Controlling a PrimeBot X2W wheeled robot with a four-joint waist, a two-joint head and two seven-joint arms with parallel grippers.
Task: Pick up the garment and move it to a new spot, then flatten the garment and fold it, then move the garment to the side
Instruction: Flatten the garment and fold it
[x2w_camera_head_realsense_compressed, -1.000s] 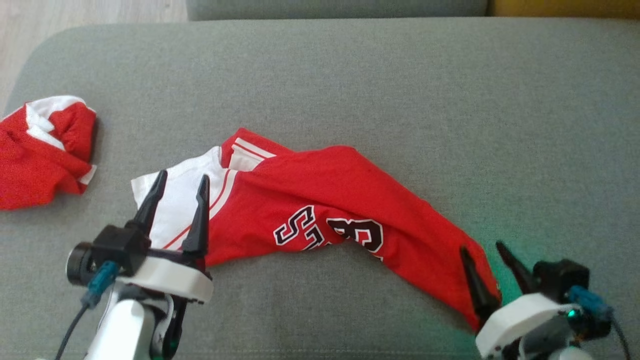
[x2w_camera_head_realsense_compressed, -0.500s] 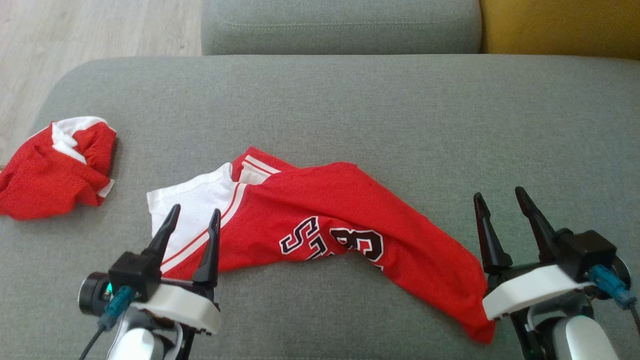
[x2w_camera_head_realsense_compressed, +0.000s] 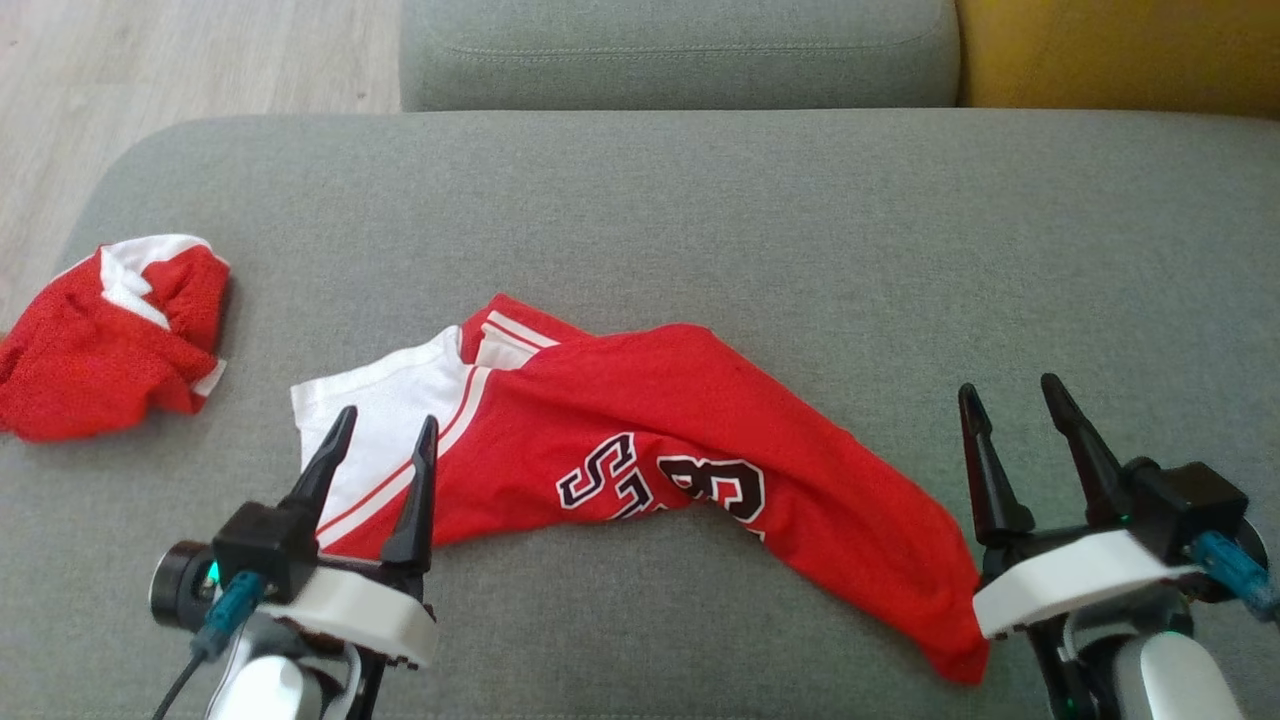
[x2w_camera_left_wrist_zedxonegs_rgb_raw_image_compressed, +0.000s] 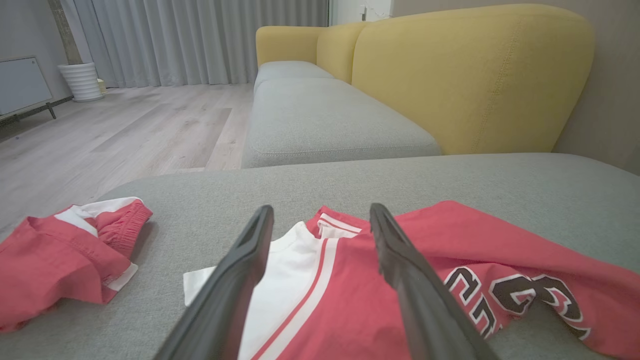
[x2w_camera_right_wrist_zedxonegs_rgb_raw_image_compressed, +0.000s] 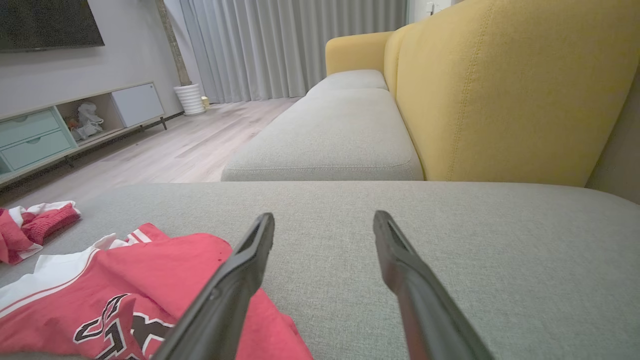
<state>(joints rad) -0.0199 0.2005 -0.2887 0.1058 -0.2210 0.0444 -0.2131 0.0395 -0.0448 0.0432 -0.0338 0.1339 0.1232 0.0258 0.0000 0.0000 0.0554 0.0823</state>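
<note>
While the left gripper (x2w_camera_head_realsense_compressed: 389, 415) and the right gripper (x2w_camera_head_realsense_compressed: 1006, 383) both hover with their jaws spread wide and nothing between them, the garment (x2w_camera_head_realsense_compressed: 640, 430), a red jersey with a white panel, white stripes and black-and-white lettering, lies crumpled in a long bent band across the near part of the grey cushion (x2w_camera_head_realsense_compressed: 700, 200). Its white end points toward the robot's left, and its red tail runs down to the right, ending near the cushion's front edge. The left gripper is over that white end: in the head view it overlaps the white panel and the striped seam, and in the left wrist view its two fingers (x2w_camera_left_wrist_zedxonegs_rgb_raw_image_compressed: 250, 260) frame the same white cloth, though whether they touch it cannot be told. The right gripper stands just beside the red tail, over bare grey fabric. A second red-and-white garment (x2w_camera_head_realsense_compressed: 110, 335) sits bunched at the cushion's left edge, well apart from the jersey. Beyond the cushion are another grey seat (x2w_camera_head_realsense_compressed: 680, 50), a yellow backrest (x2w_camera_head_realsense_compressed: 1120, 50) and a pale wooden floor (x2w_camera_head_realsense_compressed: 200, 50).
</note>
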